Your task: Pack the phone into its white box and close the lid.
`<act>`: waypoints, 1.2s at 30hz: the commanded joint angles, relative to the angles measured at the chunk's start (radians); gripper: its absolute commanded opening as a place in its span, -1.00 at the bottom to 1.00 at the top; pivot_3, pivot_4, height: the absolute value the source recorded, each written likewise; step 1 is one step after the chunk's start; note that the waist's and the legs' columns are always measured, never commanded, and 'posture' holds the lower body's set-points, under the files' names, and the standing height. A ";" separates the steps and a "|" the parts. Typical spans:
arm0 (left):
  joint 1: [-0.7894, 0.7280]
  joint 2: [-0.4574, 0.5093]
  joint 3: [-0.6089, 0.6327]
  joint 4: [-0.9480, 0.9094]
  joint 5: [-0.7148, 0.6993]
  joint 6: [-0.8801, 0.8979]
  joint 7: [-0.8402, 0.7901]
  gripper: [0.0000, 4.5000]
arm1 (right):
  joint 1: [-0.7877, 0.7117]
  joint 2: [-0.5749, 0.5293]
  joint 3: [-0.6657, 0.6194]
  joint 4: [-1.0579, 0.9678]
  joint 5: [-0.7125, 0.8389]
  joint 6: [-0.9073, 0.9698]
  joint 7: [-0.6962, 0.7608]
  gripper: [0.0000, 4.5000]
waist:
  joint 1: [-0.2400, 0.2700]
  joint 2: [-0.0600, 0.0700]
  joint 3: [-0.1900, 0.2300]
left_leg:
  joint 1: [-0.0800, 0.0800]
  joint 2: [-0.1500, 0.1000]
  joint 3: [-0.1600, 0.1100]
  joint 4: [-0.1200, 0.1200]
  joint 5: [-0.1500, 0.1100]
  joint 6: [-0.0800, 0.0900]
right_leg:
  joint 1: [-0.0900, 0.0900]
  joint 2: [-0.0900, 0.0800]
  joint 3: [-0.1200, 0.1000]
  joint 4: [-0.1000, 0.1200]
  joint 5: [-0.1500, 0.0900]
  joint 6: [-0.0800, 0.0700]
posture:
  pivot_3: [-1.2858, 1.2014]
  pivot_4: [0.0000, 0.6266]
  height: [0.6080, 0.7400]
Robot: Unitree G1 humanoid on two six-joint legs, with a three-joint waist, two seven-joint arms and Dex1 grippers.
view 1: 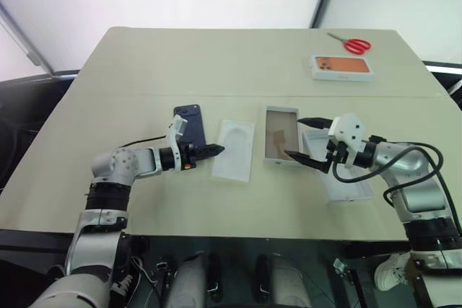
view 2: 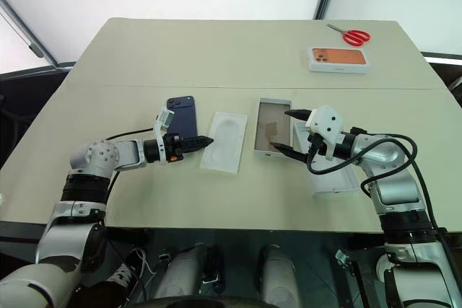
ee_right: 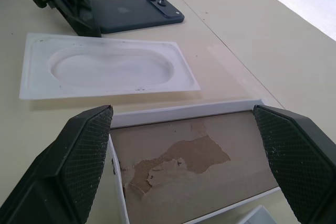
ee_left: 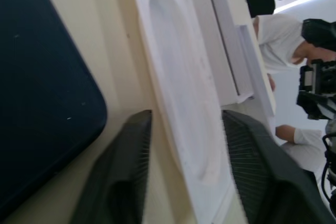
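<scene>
Nearest to me, the left hand [view 1: 214,151] hovers low over the counter [view 1: 238,63], its two dark fingers a little apart with the near edge of the thin white insert tray [view 1: 234,149] between them in its wrist view; I cannot tell whether they have bitten on that edge yet. The phone [view 1: 189,125] lies flat on its face just beside that hand, on its outer side, camera cluster at the far end, apparently untouched. The right hand [view 1: 307,139] stands wide open and empty, both fingers coming in over the right long side of the white box [view 1: 280,133], whose brown floor is torn and bare. The lid [view 1: 343,182] lies under the right forearm, beside the box.

The step, as I read it, is getting the phone across into the box. The tray sits between the two, so the left hand should either lift that tray clear or go for the phone's long edges instead; pinching a thin tray rim risks it slipping. The right hand looks placed to steady the box, and should stay off its floor.

Further back sits an orange-pictured box [view 1: 342,66], then red-handled scissors [view 1: 351,44]. I can read no writing or brand on anything.
</scene>
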 commanded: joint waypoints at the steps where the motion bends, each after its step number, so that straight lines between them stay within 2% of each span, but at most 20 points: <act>1: 0.007 -0.013 -0.018 0.020 0.031 0.016 0.005 -0.77 | -0.021 0.002 -0.009 -0.020 0.006 -0.015 -0.001 1.00 | 0.004 0.001 -0.001 | 0.000 0.000 0.000 0.000 0.000 0.000 | 0.001 0.000 0.000 0.000 0.000 0.000 | 0.03 -0.52 0.96; 2: 0.008 -0.015 -0.016 0.016 0.030 0.018 0.004 -0.99 | -0.022 0.002 -0.008 -0.019 0.005 -0.016 -0.001 1.00 | 0.005 0.002 -0.001 | 0.001 0.000 0.000 0.000 0.000 0.000 | 0.001 0.000 0.000 0.000 0.000 0.000 | 0.03 -0.52 0.96; 12: 0.002 -0.034 0.059 0.032 0.021 0.074 0.040 -0.99 | -0.031 0.003 -0.007 -0.011 0.003 -0.021 -0.004 1.00 | 0.000 0.002 -0.001 | 0.001 0.000 -0.001 0.000 0.000 -0.001 | 0.001 -0.001 0.000 0.000 -0.001 -0.003 | 0.03 -0.52 0.96; 17: -0.024 -0.061 0.178 0.011 -0.038 0.134 0.102 -0.99 | -0.021 0.000 -0.001 -0.031 0.053 0.050 0.032 1.00 | -0.006 0.001 -0.001 | 0.001 0.000 -0.001 0.000 0.000 -0.001 | 0.000 0.000 0.000 0.000 0.000 -0.001 | 0.03 -0.52 0.96; 23: -0.063 -0.096 0.326 -0.058 -0.112 0.197 0.221 -0.99 | -0.027 -0.011 0.080 -0.056 0.063 0.179 0.108 1.00 | -0.019 -0.002 0.001 | 0.000 0.001 -0.001 -0.001 0.001 0.001 | 0.000 0.000 -0.001 0.000 0.000 0.000 | 0.03 -0.52 0.96; 29: -0.082 -0.105 0.411 -0.141 -0.128 0.261 0.346 -0.99 | -0.114 -0.025 0.154 0.068 -0.008 0.217 0.159 1.00 | -0.019 -0.004 0.002 | -0.001 0.000 -0.001 -0.001 0.001 0.000 | -0.001 0.000 -0.001 0.000 0.000 0.000 | 0.03 -0.52 0.96; 34: -0.083 -0.132 0.446 -0.196 -0.136 0.275 0.408 -0.99 | -0.178 0.011 0.183 0.153 -0.031 0.211 0.190 1.00 | -0.019 -0.006 0.003 | -0.001 0.000 -0.001 -0.001 0.001 0.000 | 0.000 0.001 -0.001 0.000 0.000 0.000 | 0.03 -0.52 0.96; 36: -0.074 -0.138 0.444 -0.215 -0.132 0.264 0.418 -1.00 | -0.196 0.014 0.204 0.184 -0.051 0.200 0.209 0.74 | -0.021 -0.006 0.004 | -0.001 0.000 -0.001 -0.001 0.001 0.000 | 0.000 0.002 -0.001 0.000 0.000 0.000 | 0.03 -0.52 0.96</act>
